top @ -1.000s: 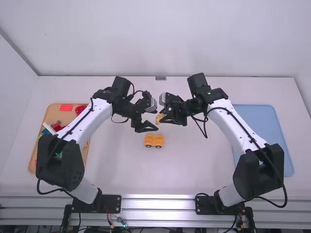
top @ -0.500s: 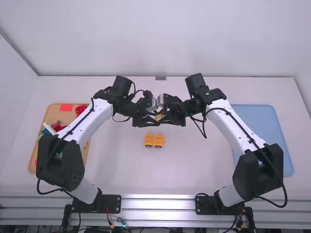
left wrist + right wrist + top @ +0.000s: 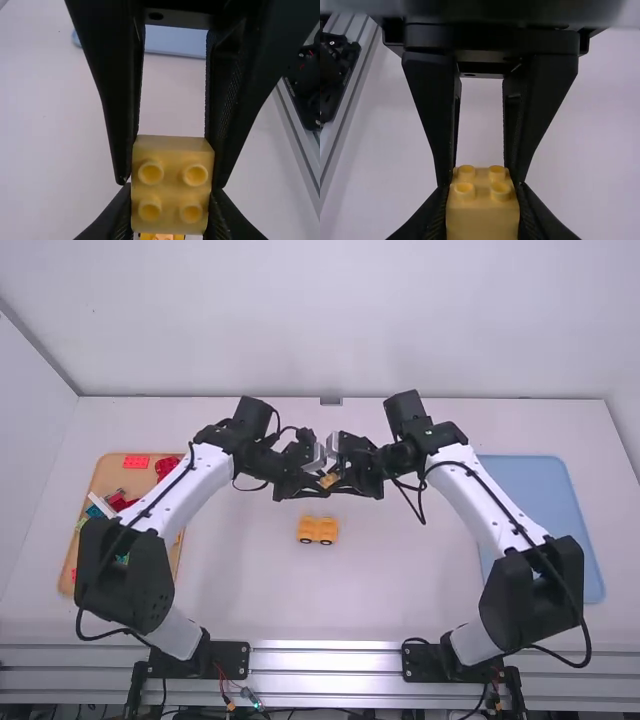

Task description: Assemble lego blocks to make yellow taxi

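A small yellow block (image 3: 328,481) is held above the table where the arms meet, with my left gripper (image 3: 319,486) and my right gripper (image 3: 337,484) both shut on it. The left wrist view has my left gripper (image 3: 171,202) at two sides of the block (image 3: 171,172), whose four studs face the camera; the other gripper's fingers (image 3: 120,100) reach it too. Seen from the right wrist, my right gripper (image 3: 483,202) grips the studded block (image 3: 482,220). On the table, nearer the bases, rests a yellow wheeled piece (image 3: 317,530), partly seen in the left wrist view (image 3: 162,236).
At the left, partly behind the left arm, lies an orange-brown tray (image 3: 106,478) with a red brick (image 3: 136,462) and several other coloured pieces. A blue tray (image 3: 540,502) lies at the right, partly behind the right arm.
My left gripper, open and apart from the block a second ago, has come in from the left and shut on it. The right gripper shifted only slightly. The wheeled piece stayed put.
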